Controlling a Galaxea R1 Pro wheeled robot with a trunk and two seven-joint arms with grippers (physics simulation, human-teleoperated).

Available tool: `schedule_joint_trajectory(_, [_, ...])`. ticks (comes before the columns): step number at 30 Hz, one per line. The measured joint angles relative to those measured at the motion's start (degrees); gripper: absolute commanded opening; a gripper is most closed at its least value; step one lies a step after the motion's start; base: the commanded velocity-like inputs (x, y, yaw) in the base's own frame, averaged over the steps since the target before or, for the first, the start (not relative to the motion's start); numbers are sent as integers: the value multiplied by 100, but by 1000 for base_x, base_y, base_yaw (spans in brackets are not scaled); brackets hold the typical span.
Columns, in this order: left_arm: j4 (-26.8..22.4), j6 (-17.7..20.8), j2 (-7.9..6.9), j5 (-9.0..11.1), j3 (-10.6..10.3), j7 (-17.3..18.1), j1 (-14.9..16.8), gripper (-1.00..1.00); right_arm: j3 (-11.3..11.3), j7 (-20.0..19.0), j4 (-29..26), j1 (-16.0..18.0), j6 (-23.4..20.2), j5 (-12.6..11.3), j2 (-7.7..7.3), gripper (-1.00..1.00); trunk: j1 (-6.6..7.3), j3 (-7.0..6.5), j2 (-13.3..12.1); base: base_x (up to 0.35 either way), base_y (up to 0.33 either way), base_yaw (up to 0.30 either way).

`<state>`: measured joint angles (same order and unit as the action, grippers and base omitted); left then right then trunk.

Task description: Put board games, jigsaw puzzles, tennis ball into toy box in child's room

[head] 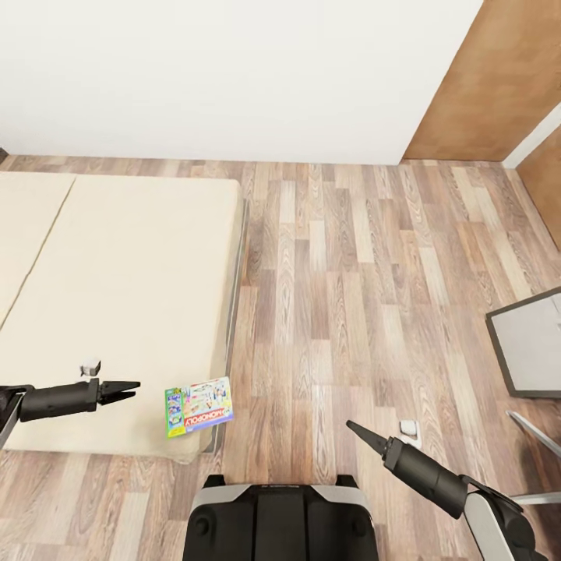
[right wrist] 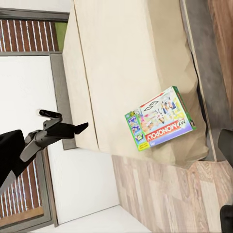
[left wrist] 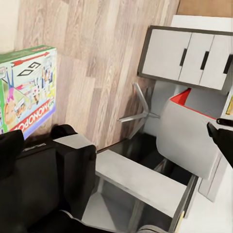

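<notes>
Nearest the head camera, at 6 o'clock, the robot's dark base (head: 280, 518) was seen above the wood-plank floor (head: 335, 296). Just beyond it, toward 7 o'clock, the Monopoly board game (head: 199, 407) was found lying flat on the near corner of the bed (head: 132, 296), close to the mattress edge, its green border turned toward the left gripper; in the right wrist view the same box (right wrist: 160, 119) was shown resting on the cream mattress (right wrist: 126, 58) near its corner, touched by nothing. The left gripper (head: 128, 388) was held at 8 o'clock above the bed, just beside the box but apart from it, its fingers open and nothing between them. The right gripper (head: 357, 430) was held at 5 o'clock over the floor, well apart from the box, its fingers likewise open and empty. At 3 o'clock a corner of a drawer cabinet with its pale front and dark frame was visible. A white wall (head: 234, 78) lay at 12 o'clock, and a brown wooden door (head: 491, 78) at 1 o'clock.
</notes>
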<state>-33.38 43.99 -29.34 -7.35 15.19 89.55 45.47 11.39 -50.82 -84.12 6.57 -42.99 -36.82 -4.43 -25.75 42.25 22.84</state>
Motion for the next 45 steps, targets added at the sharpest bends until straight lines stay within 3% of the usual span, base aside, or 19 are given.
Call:
schedule_joint_trajectory(7, [2,5,18,-2,-4,0,-5,100,88,-14,2,0,-7,-3,-1,100,0,-66,0,0,0,0])
schedule_joint_trajectory(45, [2,6,19,-5,-13,0,-50,100,106,-11,11,0,-1,4,8,100,0,-421,0,0,0,0])
